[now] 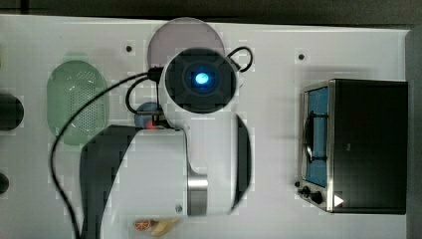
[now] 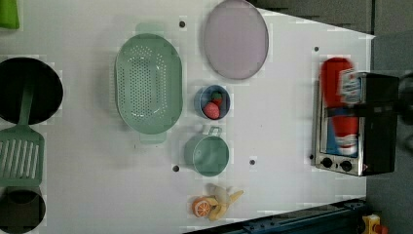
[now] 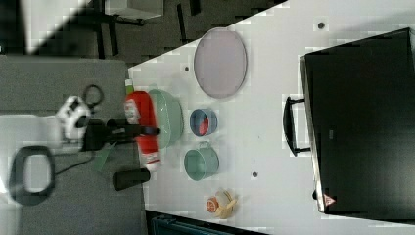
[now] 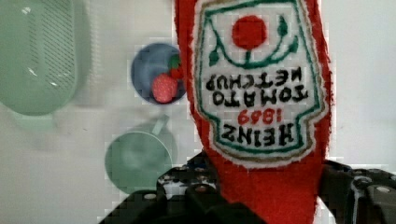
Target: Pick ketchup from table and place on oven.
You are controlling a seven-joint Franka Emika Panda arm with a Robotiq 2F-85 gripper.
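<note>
The ketchup (image 4: 261, 93), a red bottle with a white-and-red label, hangs in the air with my gripper (image 4: 266, 196) shut on its middle. In the left view the ketchup (image 2: 341, 105) overlaps the oven's front, with the gripper (image 2: 343, 111) across its middle. The right view has the ketchup (image 3: 144, 127) and the gripper (image 3: 147, 130) raised beside the green colander. The oven (image 1: 368, 144) stands at the top view's right on the white table (image 1: 278, 124), with its black top bare. In the top view the arm's wrist (image 1: 201, 79) sits over the table's middle and covers the bottle.
Under the gripper lie a blue bowl of red fruits (image 4: 156, 74) and a green cup (image 4: 137, 161). A green colander (image 2: 148, 92), a lilac plate (image 2: 236, 39), an orange and banana (image 2: 214, 204), a black pan (image 2: 29, 90) and a green spatula (image 2: 19, 156) also sit on the table.
</note>
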